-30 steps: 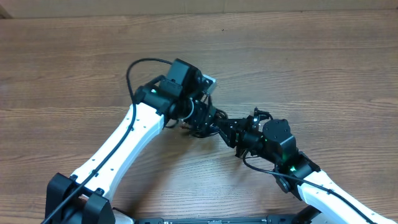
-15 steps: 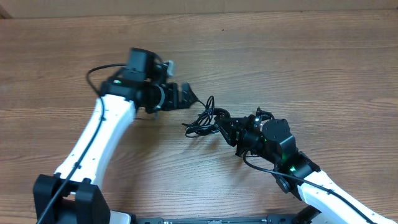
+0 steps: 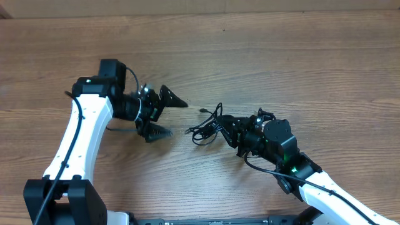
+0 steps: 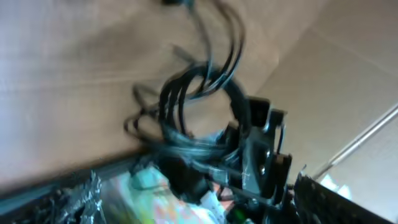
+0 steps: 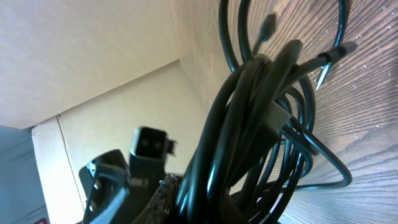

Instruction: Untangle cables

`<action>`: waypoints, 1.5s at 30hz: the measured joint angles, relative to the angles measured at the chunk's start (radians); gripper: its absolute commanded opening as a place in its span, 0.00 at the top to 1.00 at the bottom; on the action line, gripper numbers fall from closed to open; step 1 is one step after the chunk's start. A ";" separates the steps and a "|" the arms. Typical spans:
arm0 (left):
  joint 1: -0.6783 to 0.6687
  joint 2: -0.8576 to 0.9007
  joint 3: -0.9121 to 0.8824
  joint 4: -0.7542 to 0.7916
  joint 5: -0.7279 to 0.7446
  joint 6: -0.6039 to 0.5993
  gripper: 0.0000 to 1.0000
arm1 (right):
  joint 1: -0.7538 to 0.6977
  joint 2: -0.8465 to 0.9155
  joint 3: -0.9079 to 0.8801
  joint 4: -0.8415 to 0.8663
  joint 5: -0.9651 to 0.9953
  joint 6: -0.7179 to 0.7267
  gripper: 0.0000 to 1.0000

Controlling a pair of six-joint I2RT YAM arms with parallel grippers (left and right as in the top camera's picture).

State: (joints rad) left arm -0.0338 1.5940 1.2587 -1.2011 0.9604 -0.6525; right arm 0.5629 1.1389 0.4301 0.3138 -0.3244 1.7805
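The cables [image 3: 209, 127] form one tangled black bundle held up above the wooden table [image 3: 300, 69], with loose ends poking up and to the left. My right gripper [image 3: 232, 133] is shut on the bundle's right side. In the right wrist view the cables [image 5: 249, 124] fill the space between its jaws, and my right gripper [image 5: 230, 205] is mostly hidden behind them. My left gripper [image 3: 167, 116] is wide open and empty, a short way left of the bundle and not touching it. The blurred left wrist view shows the cables [image 4: 199, 93] ahead, with the right gripper [image 4: 255, 155] on them.
The left arm [image 3: 81, 131] reaches in from the lower left and the right arm [image 3: 312, 181] from the lower right. A cardboard wall [image 3: 187, 6] runs along the table's far edge.
My left gripper has come off the bundle and swung away to the left, its jaws now spread wide. The bundle stays with the right gripper, which has hardly moved.
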 measured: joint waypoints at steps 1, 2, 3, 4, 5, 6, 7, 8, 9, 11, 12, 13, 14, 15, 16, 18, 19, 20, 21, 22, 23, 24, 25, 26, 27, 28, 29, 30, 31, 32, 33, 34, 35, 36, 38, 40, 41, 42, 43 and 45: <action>-0.005 0.000 0.000 -0.015 0.003 -0.018 0.01 | 0.000 0.000 0.000 0.000 0.000 0.000 0.90; -0.009 0.000 0.000 -0.023 0.002 -0.032 0.00 | 0.000 0.000 0.000 0.000 0.000 0.000 0.91; -0.013 0.000 0.000 -0.026 0.001 -0.050 0.00 | 0.000 0.000 0.000 0.000 0.001 0.000 0.91; -0.017 0.000 0.000 -0.026 -0.002 -0.066 0.01 | 0.000 0.000 0.000 0.000 0.001 0.001 0.91; -0.019 0.000 0.000 -0.026 -0.013 -0.091 0.00 | 0.000 0.000 0.000 0.000 0.000 0.000 0.91; -0.026 0.000 0.000 -0.026 -0.032 -0.129 0.00 | 0.000 0.000 0.000 0.000 0.000 0.000 0.91; -0.031 0.000 0.000 -0.026 -0.049 -0.163 0.00 | 0.000 0.000 0.000 0.000 0.001 0.000 0.92; -0.037 0.000 0.000 -0.027 -0.068 -0.208 0.01 | 0.000 0.000 0.000 0.000 0.000 0.000 0.92; -0.043 0.000 0.000 -0.026 -0.079 -0.238 0.01 | 0.000 0.000 0.000 0.000 0.000 0.000 0.92; -0.062 0.000 0.000 -0.027 -0.093 -0.301 0.00 | 0.000 0.000 0.000 0.000 0.000 0.000 0.92; -0.076 0.000 0.000 -0.026 -0.098 -0.332 0.00 | 0.000 0.000 0.000 0.000 0.000 0.000 0.92; -0.092 0.000 0.000 -0.026 -0.103 -0.366 0.00 | 0.000 0.000 0.000 0.000 0.000 0.001 0.92; -0.109 0.000 0.000 -0.026 -0.107 -0.401 0.00 | 0.000 0.000 0.000 0.000 0.000 0.000 0.92; -0.121 0.000 0.000 -0.027 -0.110 -0.428 0.00 | 0.000 0.000 0.000 0.000 0.000 0.000 0.92; -0.135 0.000 0.000 -0.027 -0.115 -0.459 0.00 | 0.000 0.000 0.000 0.000 0.000 0.000 0.92; -0.157 0.000 0.000 -0.026 -0.132 -0.519 0.04 | 0.000 0.000 0.000 0.000 0.000 0.000 0.92; -0.167 0.000 0.000 -0.027 -0.144 -0.550 0.08 | 0.000 0.000 0.000 0.000 0.000 0.000 0.92; -0.179 0.000 0.000 -0.026 -0.162 -0.582 0.14 | 0.000 0.000 0.000 -0.001 0.000 0.000 0.92; -0.186 0.000 0.000 -0.026 -0.177 -0.606 0.19 | 0.000 0.000 0.000 0.000 0.000 0.001 0.92; -0.196 0.000 0.000 -0.026 -0.196 -0.636 0.23 | 0.000 0.000 0.000 0.000 0.001 0.000 0.92; -0.204 0.000 0.000 -0.026 -0.214 -0.658 0.27 | 0.000 0.000 0.000 0.000 0.000 0.001 0.92; -0.210 0.000 0.000 -0.025 -0.231 -0.684 0.29 | 0.000 0.000 0.000 0.000 0.000 0.000 0.92; -0.216 0.000 0.000 -0.024 -0.245 -0.706 0.30 | 0.000 0.000 0.000 0.000 0.000 0.000 0.92; -0.219 0.000 0.000 -0.020 -0.262 -0.731 0.30 | 0.000 0.000 0.000 0.000 0.000 0.000 0.92; -0.221 0.000 0.000 -0.018 -0.275 -0.749 0.30 | 0.000 0.000 0.000 0.000 0.001 0.001 0.92; -0.222 0.000 0.000 -0.018 -0.282 -0.761 0.29 | 0.000 0.000 0.000 0.000 0.000 0.000 0.92; -0.222 0.000 0.000 -0.018 -0.291 -0.777 0.27 | 0.000 0.000 0.000 0.000 0.000 0.000 0.92; -0.224 0.000 0.000 -0.017 -0.297 -0.792 0.25 | 0.000 0.000 0.000 0.000 0.000 0.000 0.92; -0.229 0.000 0.000 -0.015 -0.304 -0.808 0.23 | 0.000 0.000 0.000 0.000 0.000 0.000 0.92; -0.229 0.000 0.000 -0.011 -0.309 -0.820 0.21 | 0.000 0.000 0.000 0.001 0.000 0.000 0.92; -0.235 0.000 -0.001 0.001 -0.317 -0.840 0.21 | 0.000 0.000 0.000 0.000 0.000 0.001 0.92; -0.242 0.000 -0.002 0.017 -0.322 -0.852 0.21 | 0.000 0.000 0.000 0.000 0.000 0.000 0.92; -0.251 0.000 -0.002 0.048 -0.329 -0.864 0.23 | 0.000 0.000 0.000 0.000 0.000 0.000 0.92; -0.259 0.000 -0.002 0.076 -0.334 -0.872 0.27 | 0.000 0.000 0.000 0.000 0.000 0.001 0.92; -0.275 0.000 -0.002 0.113 -0.343 -0.887 0.34 | 0.000 0.000 0.000 0.001 0.000 0.001 0.92; -0.287 0.000 -0.002 0.121 -0.349 -0.895 0.37 | 0.000 0.000 0.000 0.000 0.000 0.000 0.93; -0.293 0.000 -0.002 0.121 -0.352 -0.897 0.39 | 0.000 0.000 0.000 0.000 0.000 0.001 0.93; -0.294 0.000 -0.002 0.121 -0.353 -0.898 0.41 | 0.000 0.000 0.000 0.003 0.000 0.000 0.93; -0.294 0.000 -0.002 0.121 -0.355 -0.898 0.42 | 0.000 0.000 0.000 0.004 0.000 0.000 0.93; -0.295 0.000 -0.002 0.121 -0.362 -0.901 0.41 | 0.000 0.000 0.000 0.013 0.000 0.000 0.93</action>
State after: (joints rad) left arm -0.3290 1.5940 1.2568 -1.0798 0.5980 -1.5539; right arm 0.5629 1.1389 0.4301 0.3264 -0.3244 1.7809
